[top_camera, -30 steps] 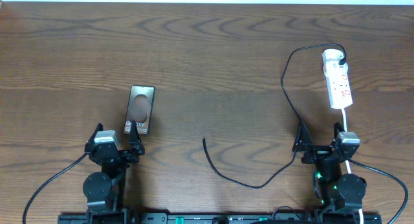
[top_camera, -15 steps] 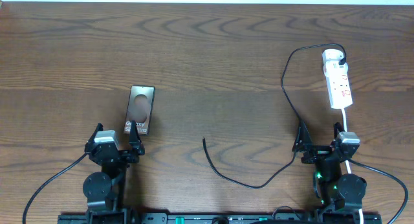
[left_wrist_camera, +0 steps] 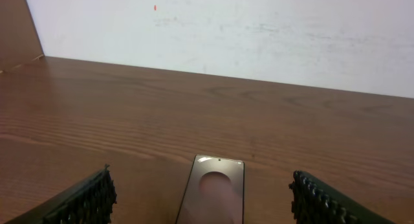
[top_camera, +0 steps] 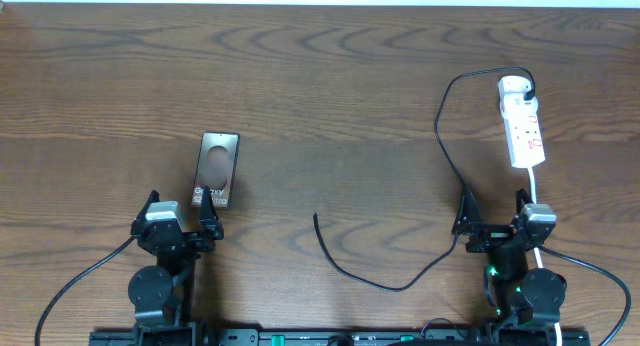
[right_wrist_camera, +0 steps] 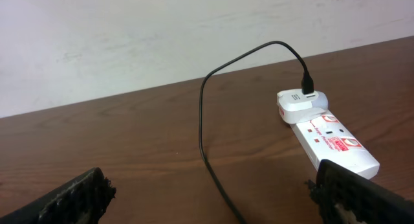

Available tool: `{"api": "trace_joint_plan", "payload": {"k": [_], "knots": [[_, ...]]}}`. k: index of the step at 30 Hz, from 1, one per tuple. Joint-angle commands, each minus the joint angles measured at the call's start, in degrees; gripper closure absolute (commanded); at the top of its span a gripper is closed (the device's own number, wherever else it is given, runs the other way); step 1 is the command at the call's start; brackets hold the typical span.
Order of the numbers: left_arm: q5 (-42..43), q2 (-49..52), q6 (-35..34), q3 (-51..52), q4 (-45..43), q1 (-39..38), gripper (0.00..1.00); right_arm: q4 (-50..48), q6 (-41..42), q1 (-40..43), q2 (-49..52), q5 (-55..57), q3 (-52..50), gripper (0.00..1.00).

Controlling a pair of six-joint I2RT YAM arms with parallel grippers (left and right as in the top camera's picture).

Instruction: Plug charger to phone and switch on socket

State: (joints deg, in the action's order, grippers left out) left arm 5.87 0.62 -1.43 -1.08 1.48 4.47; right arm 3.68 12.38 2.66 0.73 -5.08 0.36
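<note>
Phone (top_camera: pixel 215 169) lettering: white "Galaxy"

Overhead: straight down on the whole desk (top_camera: pixel 320 86), from well above. Left wrist: low and close, facing forward over the phone (left_wrist_camera: pixel 213 188) toward the wall (left_wrist_camera: pixel 259 36). Right wrist: low, facing forward onto the socket (right_wrist_camera: pixel 330 143). Phone and socket shared with overhead.

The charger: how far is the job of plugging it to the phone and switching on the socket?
Done: one end of the charger sits in the adapter on the socket. In hand: nothing; the left hand and right hand are open and empty. Left: its free tip lies on the table, apart from the phone, and must go in; then the socket switch.
</note>
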Motion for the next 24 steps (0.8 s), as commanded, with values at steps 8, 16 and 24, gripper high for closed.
{"api": "trace_joint_plan", "payload": {"k": [8,16,24], "knots": [[0.98,-0.28,0.55,0.83,0.70,0.28,0.16,0.37,-0.87,-0.46,-0.13,0.63,-0.04,0.01],[5.27,-0.20,-3.65,-2.05,-10.67,0.28,0.15,0.37,-0.87,-0.46,-0.13,0.63,-0.04,0.01],[3.13,18.47,-0.92,-28.11,-3.72,0.28,0.15,0.37,-0.87,-0.46,-0.13,0.63,-0.04,0.01]]}}
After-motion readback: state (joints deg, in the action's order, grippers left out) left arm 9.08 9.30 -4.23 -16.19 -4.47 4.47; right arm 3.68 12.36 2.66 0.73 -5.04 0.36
